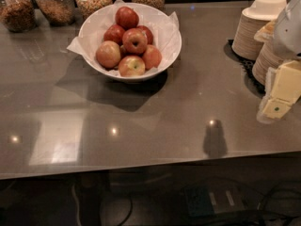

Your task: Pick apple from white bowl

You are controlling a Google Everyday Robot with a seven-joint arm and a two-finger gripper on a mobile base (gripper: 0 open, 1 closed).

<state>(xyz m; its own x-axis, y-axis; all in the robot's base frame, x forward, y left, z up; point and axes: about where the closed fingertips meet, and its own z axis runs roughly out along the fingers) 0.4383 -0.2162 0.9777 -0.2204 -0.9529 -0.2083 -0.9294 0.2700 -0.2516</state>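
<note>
Red apples fill the white bowl (157, 68), which sits near the back of the shiny grey table (141, 126), a bit to the left. Crumpled white paper (75, 45) lines the bowl and sticks out over its rim. The apple (135, 40) lies on top in the middle of the pile, with its dark stem hole facing up. A more yellow apple (132, 66) rests just in front of it. Glass jars (56, 4) of grains stand in a row behind the bowl.

The gripper (281, 95) hangs at the right edge, well apart from the bowl, in front of stacks of beige bowls (256, 29). It is open.
</note>
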